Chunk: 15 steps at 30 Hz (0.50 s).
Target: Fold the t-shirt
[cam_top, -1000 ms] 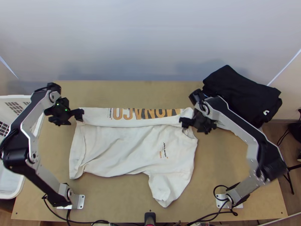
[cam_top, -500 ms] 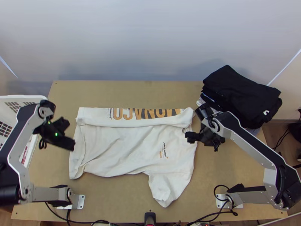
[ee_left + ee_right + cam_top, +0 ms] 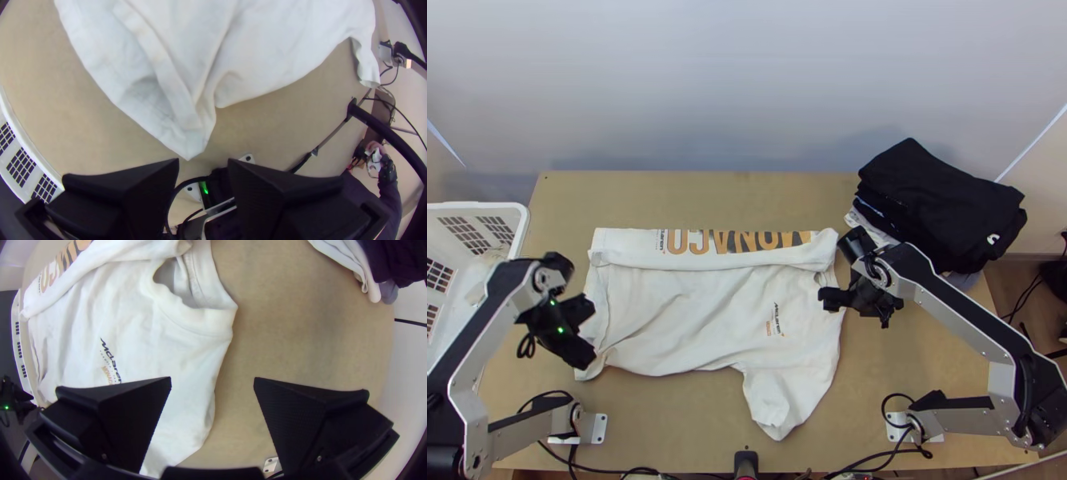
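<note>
Left gripper (image 3: 589, 330) is open over the white t-shirt's near left corner; in the left wrist view this gripper (image 3: 203, 161) has nothing between its fingers, beside the shirt's hem corner (image 3: 189, 140). Right gripper (image 3: 855, 308) stands at the collar end; in the right wrist view the same gripper (image 3: 212, 378) is open, one finger above the cloth and the other above bare table. The t-shirt (image 3: 691, 312) lies with its far side folded over in a long strip (image 3: 735, 242) showing orange and dark letters. A sleeve (image 3: 779, 400) sticks out towards the near edge.
A pile of dark folded clothes (image 3: 939, 200) with lighter ones beneath sits at the table's far right. At the left stands a white basket (image 3: 517, 214). Cables run along the near edge, where a black post (image 3: 745, 462) stands. Bare wood (image 3: 691, 196) lies beyond the shirt.
The left gripper has moved from the shirt's far left corner to its near left one. The right gripper has shifted slightly nearer and to the right. The shirt lies as before.
</note>
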Each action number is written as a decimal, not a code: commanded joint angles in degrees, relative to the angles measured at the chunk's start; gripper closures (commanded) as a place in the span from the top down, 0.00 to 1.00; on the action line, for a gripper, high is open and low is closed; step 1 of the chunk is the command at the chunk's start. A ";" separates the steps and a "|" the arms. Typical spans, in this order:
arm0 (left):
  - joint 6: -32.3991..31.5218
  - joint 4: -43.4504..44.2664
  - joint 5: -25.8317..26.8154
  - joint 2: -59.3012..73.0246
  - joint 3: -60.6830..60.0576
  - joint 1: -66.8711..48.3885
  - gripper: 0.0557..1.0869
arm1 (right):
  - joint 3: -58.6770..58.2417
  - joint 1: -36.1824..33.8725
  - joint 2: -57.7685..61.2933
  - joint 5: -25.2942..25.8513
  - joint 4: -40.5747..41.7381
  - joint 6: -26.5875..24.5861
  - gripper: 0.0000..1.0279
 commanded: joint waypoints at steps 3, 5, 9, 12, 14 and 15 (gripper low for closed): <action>-2.18 5.08 -0.03 -2.42 -6.99 -4.39 0.55 | -0.30 0.89 0.19 0.00 -0.01 0.01 0.84; -1.83 6.22 -0.20 -2.51 -8.31 -4.57 0.55 | -0.65 0.98 0.02 0.00 -0.01 0.10 0.84; -1.39 9.30 -0.38 -1.98 -9.80 -3.69 0.50 | -1.44 1.59 -0.86 -0.09 -0.01 0.10 0.84; -1.21 10.27 -0.99 -1.63 -10.59 -3.42 0.47 | -1.88 2.29 -1.48 -0.09 -0.01 0.19 0.84; -1.12 11.85 -1.70 -1.63 -11.21 -3.34 0.38 | -2.14 3.35 -2.27 -0.09 -0.01 0.19 0.84; -1.12 12.64 -1.79 -1.45 -11.47 -2.98 0.31 | -2.23 3.79 -2.71 0.00 -0.01 0.19 0.84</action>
